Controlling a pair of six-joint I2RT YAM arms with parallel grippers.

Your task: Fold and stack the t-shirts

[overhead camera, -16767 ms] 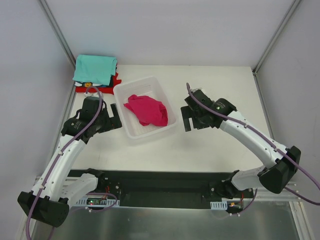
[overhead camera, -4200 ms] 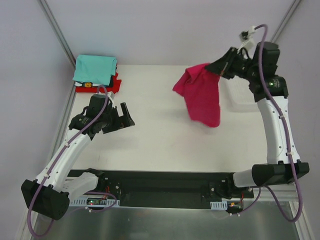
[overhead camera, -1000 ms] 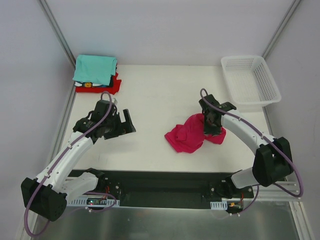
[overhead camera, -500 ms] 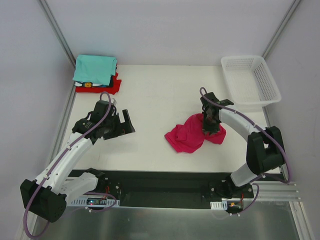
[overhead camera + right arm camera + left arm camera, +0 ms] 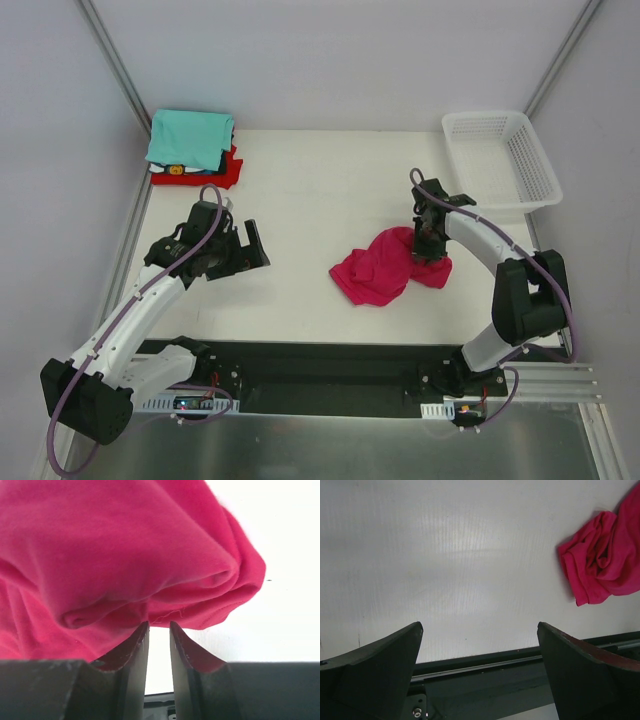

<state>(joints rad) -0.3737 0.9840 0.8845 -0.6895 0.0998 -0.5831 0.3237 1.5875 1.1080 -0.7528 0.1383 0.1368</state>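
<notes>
A magenta-pink t-shirt point(image 5: 380, 268) lies crumpled on the white table right of centre; it also shows at the right edge of the left wrist view point(image 5: 600, 555) and fills the right wrist view point(image 5: 125, 540). My right gripper point(image 5: 427, 252) sits at the shirt's right edge, its jaws nearly together with nothing between their tips point(image 5: 159, 624). My left gripper point(image 5: 250, 245) hovers wide open over bare table to the left point(image 5: 479, 626), well apart from the shirt. A folded teal t-shirt point(image 5: 190, 138) tops a stack with a red one point(image 5: 228, 168) at the back left corner.
A white mesh basket point(image 5: 485, 115) stands at the back right corner, beyond the right arm. The table's dark front rail point(image 5: 485, 662) runs below the left gripper. Metal frame posts rise at both back corners.
The right gripper has shifted slightly right and toward the front, and down to the shirt's right edge, and its jaws have nearly closed. The left arm has stayed put.
</notes>
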